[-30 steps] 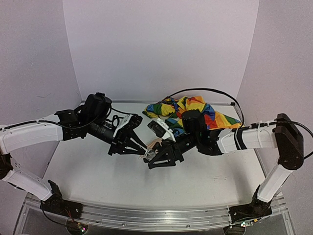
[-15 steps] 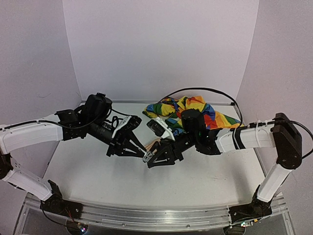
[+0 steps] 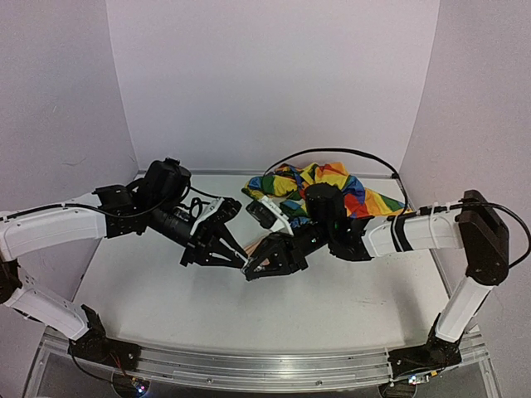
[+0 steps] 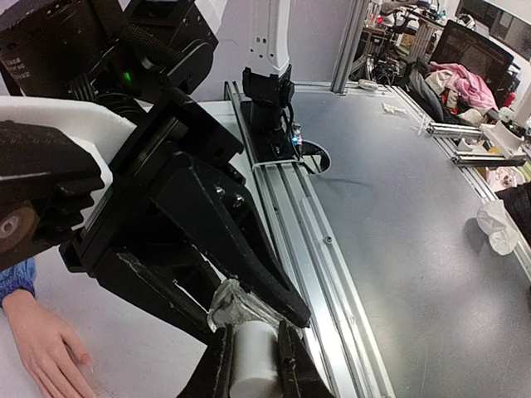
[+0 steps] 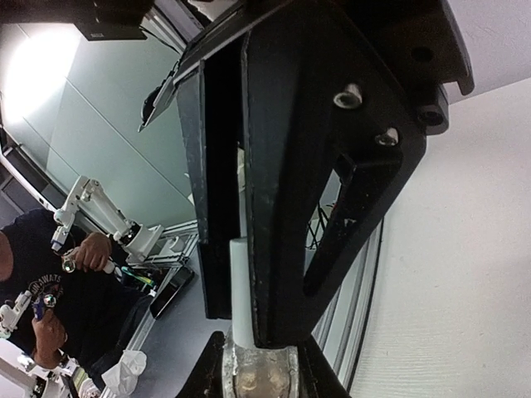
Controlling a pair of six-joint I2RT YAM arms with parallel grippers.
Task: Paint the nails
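Top external view: grippers meet at the bottle [image 5: 254, 377] by the mannequin hand [image 4: 37, 336].
My right gripper [image 5: 254, 358] clamps the bottle steady so my left gripper [image 4: 251, 366], closed on its white cap [image 4: 253, 352], can probably twist it off; the nails lie just beyond the bottle, toward the sleeve [image 3: 332, 186], too small to make out.

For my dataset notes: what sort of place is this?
Probably a robotics lab: a white-walled booth, an aluminium mounting rail at the table's near edge, and a monitor in the room beyond.
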